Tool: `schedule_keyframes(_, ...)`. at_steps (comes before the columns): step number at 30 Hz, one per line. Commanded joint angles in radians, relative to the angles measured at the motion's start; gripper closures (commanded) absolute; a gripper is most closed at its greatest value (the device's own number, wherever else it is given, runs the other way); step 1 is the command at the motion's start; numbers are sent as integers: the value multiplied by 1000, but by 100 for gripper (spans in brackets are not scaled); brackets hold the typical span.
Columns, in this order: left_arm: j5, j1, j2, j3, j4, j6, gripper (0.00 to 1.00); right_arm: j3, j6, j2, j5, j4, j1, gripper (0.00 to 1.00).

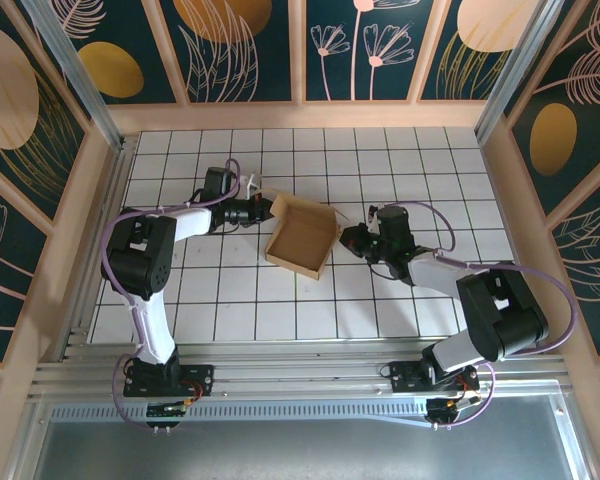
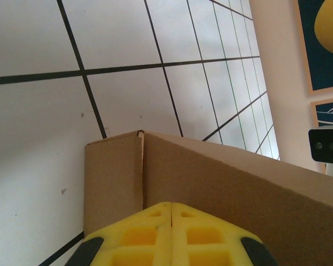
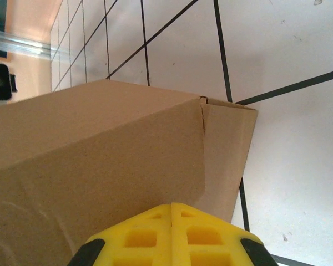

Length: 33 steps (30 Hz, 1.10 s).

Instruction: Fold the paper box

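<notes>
- From above, you see the paper box [image 1: 302, 236] in the middle of the table [image 1: 230, 320], open side up, between your two arms.
- It sits a bit crooked to the grid lines [image 2: 155, 66] and looks nearly square.
- Up close, the left gripper [image 2: 171, 206] is squeezed closed on nothing, right at a box wall by a corner.
- The right gripper [image 3: 172, 206] looks the same on the other side.

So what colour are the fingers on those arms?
Bright yellow; best in the left wrist view, the fingers facing the brown paper box.
</notes>
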Motion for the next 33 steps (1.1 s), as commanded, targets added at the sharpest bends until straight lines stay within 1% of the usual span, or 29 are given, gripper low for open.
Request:
schedule_keyframes(1, 31, -9, -40, -16, 40, 7, 100, 34, 66, 12, 5, 50, 12, 99)
schedule_keyframes(4, 32, -9, -39, -17, 45, 3, 100, 53, 69, 20, 4, 48, 19, 99)
schedule_keyframes(10, 31, -12, -43, -17, 46, 2, 100, 78, 86, 55, -44, 66, 17, 98)
schedule_keyframes(14, 28, -12, -49, -16, 39, 5, 100, 93, 103, 83, -54, 57, 17, 98)
schedule_keyframes(24, 26, -13, -53, -17, 37, 5, 100, 102, 120, 121, -62, 55, 20, 98)
schedule_keyframes(33, 23, -13, -53, -25, 39, 8, 100, 121, 85, 139, -33, 22, 28, 98)
